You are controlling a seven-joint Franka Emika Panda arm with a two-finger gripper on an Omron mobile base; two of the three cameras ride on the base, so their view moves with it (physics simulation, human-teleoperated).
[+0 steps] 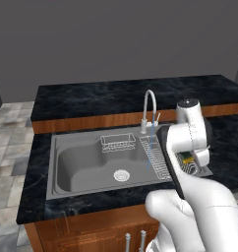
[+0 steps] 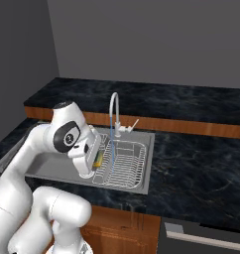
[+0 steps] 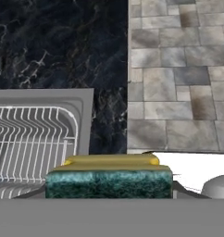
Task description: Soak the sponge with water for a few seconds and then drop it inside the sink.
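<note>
Right between the end effector (image 3: pixel 109 194) fingers we've got the small yellow sponge with dark green top (image 3: pixel 109 178) clamped; just beyond it, the thin blue water stream (image 2: pixel 112 145) drops onto the wire dish rack (image 2: pixel 123 163) in the grey steel sink (image 1: pixel 86 157).

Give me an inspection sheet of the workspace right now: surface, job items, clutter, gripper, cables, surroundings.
Surface: dark marbled counter around the sink.
Job's things: sponge held, green layer toward the hand camera; water running from the faucet onto the dish rack; the stream is beside the sponge, contact unclear.
Clutter: small wire basket at the basin's back wall.
Gripper: gripper shut on the sponge, above the dish rack.
Cables: nothing seen.
Surroundings: wood cabinets, tiled floor, grey wall.
</note>
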